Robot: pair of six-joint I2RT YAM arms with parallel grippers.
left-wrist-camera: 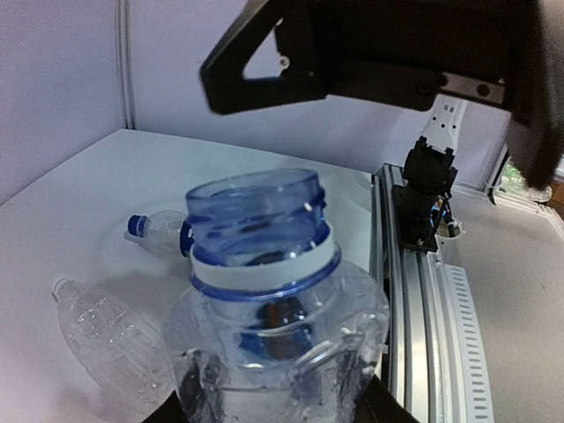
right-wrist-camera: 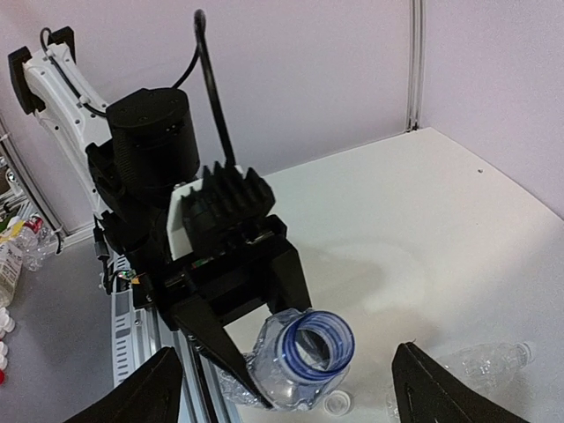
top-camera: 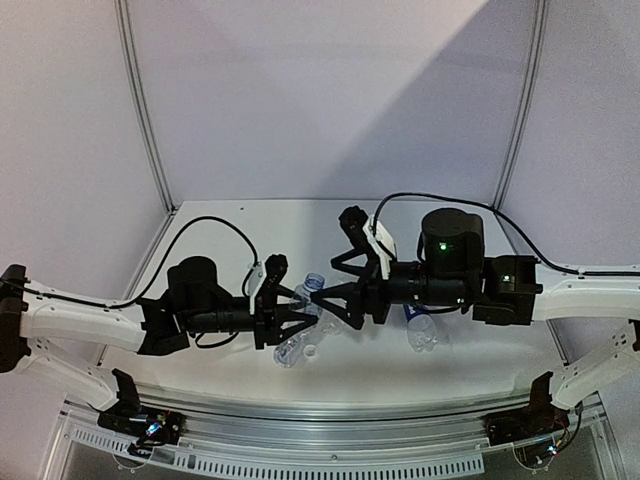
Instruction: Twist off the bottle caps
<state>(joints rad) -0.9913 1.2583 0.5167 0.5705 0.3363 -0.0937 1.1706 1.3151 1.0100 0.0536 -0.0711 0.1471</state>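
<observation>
Clear dented plastic bottle (left-wrist-camera: pixel 264 264) with blue-tinted neck fills the left wrist view. Its mouth is open, no cap on it. Left claw (right-wrist-camera: pixel 278 357) is pinched on the bottle's body and holds it tilted off the white worktop (right-wrist-camera: pixel 423 229).

Left to right behind it in that view:
- A plain clear ribbed bottle (left-wrist-camera: pixel 106 339) lies on its side; cannot tell if it is capped.
- A clear bottle with blue label (left-wrist-camera: pixel 163 233) also lies flat, small blue screw cap (left-wrist-camera: pixel 135 226) still on.
- The right claw (top-camera: pixel 326 283) hangs just above the open neck, fingers spread wide, nothing in it.

A small white screw cap (right-wrist-camera: pixel 336 404) sits on the worktop just beside the held bottle.

Step judged: this bottle's unscrewing looks done, cap off and dropped. At least the blue-capped bottle is left.

Next move likely calls for:
- the right claw to take the open bottle from the left claw, and the left to take up a capped one;
- a firm grip on the body, since the thin plastic may buckle;
- the right claw closing squarely round the tiny cap to twist it.
</observation>
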